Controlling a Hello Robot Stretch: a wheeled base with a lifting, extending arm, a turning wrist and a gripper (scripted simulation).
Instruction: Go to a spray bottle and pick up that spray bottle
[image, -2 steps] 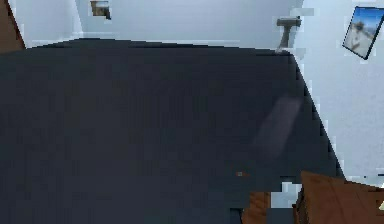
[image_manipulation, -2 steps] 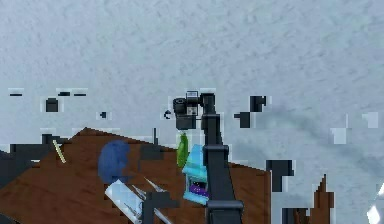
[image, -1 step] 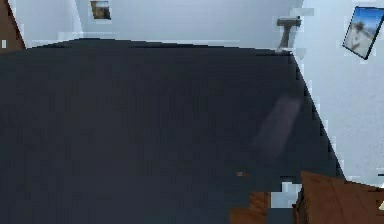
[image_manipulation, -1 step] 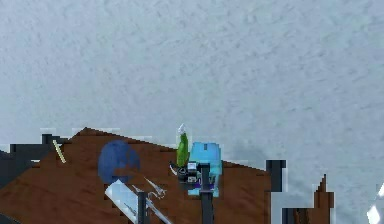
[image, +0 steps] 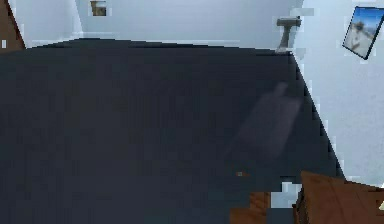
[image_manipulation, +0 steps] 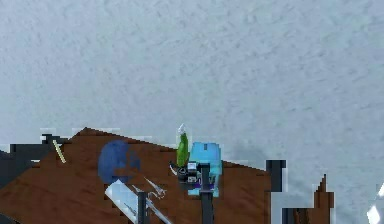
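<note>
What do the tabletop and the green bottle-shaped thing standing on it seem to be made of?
Tabletop: probably wood, going by its matte reddish-brown surface with no shine. Green bottle-shaped thing: likely plastic, an even bright green with a pale top, though it is too small to be sure.

You have soft, even light in both views. The dark slate-blue floor (image: 130, 110) reads dim beneath bright pale-blue walls (image: 335, 95), and one faint lighter patch slants across it toward the forward view's right. The brown wooden tabletop (image_manipulation: 60, 185) looks flatly lit and matte.
</note>
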